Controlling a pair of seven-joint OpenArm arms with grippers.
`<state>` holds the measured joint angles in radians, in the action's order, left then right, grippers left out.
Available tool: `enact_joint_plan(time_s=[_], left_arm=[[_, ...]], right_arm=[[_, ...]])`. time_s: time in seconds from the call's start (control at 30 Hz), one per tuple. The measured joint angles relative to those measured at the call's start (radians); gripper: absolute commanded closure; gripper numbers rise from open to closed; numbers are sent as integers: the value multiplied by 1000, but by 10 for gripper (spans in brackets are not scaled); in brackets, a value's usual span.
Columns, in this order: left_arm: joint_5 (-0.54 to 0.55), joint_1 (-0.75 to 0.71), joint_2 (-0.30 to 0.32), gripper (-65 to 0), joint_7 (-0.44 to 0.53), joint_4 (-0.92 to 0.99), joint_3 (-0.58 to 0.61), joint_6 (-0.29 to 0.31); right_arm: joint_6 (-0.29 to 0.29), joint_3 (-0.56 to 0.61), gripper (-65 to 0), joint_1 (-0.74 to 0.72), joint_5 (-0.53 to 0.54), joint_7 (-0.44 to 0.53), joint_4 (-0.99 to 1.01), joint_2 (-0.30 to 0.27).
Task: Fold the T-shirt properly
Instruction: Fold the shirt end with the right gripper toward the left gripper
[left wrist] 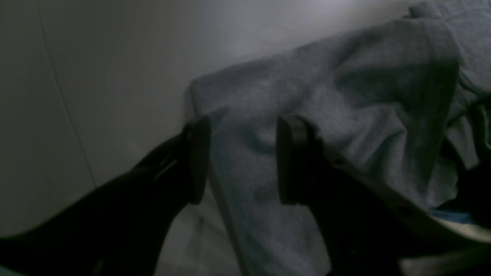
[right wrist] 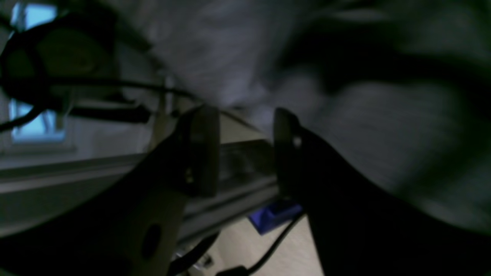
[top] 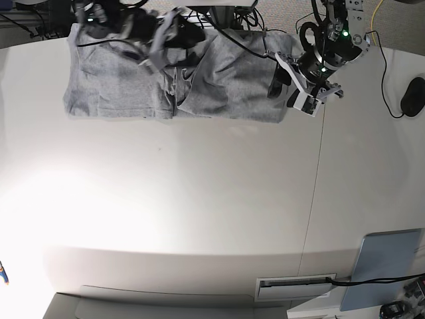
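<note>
While the grey T-shirt (top: 199,80) lies spread at the white table's (top: 199,199) far edge, the left gripper (left wrist: 243,159) straddles its corner, fingers parted; the right gripper (right wrist: 245,149) stands released, empty.

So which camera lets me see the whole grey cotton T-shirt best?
The base view: the grey cotton T-shirt shows whole, spread along the table's far edge. The left wrist view shows one dim corner; the right wrist view shows blurred grey cloth.

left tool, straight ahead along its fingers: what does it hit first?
Likely the T-shirt: the left tool stands open and empty, grey fabric in its gap and beyond. Depth is unclear in the dim left wrist view, so contact distance can't be judged.
</note>
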<state>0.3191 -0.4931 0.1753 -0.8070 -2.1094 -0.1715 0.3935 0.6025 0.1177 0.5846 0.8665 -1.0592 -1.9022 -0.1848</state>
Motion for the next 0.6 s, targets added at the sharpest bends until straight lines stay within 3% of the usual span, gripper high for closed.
enact_joint_plan(time_s=[0.1, 0.2, 0.4, 0.6], left_arm=[[0, -6, 0, -270, 0, 0, 0, 0], [0, -20, 0, -270, 0, 0, 0, 0], [0, -25, 0, -270, 0, 0, 0, 0], [0, -25, 0, -270, 0, 0, 0, 0]], right_arm=[[-105, 85, -232, -21, -130, 43, 0, 2], [-155, 139, -232, -45, -195, 55, 0, -1], [-184, 166, -231, -55, -254, 116, 0, -1], [-184, 165, -184, -69, -283, 140, 0, -1]])
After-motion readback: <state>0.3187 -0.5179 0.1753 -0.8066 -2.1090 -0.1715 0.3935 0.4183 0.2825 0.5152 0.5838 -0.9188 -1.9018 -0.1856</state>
